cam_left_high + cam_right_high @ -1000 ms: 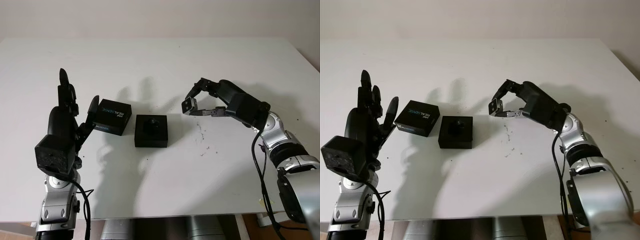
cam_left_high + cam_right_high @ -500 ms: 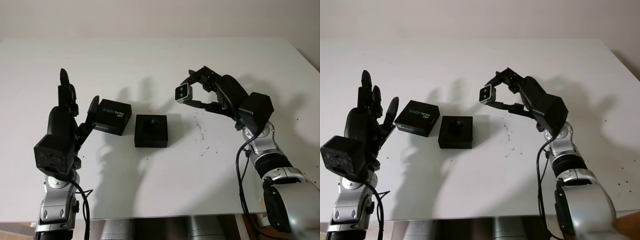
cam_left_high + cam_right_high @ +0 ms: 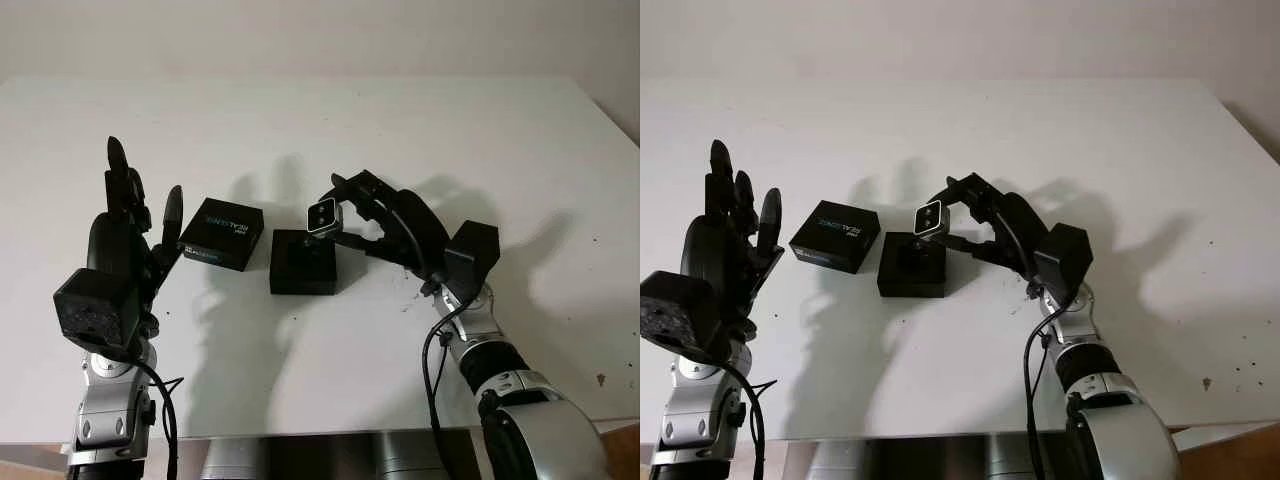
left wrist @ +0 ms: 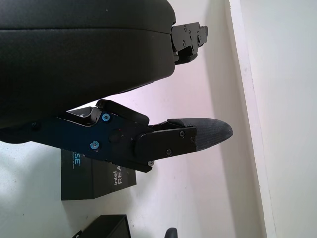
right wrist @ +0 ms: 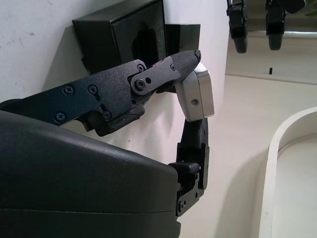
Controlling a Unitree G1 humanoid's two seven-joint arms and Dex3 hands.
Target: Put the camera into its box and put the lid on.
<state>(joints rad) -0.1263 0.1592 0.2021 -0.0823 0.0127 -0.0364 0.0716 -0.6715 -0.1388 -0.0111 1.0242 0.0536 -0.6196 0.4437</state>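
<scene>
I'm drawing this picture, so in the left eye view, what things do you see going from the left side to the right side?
Left hand, raised and open → lid with white writing → open box → little silver camera pinched in the right hand, just above the box's right part, all on the white table.
</scene>
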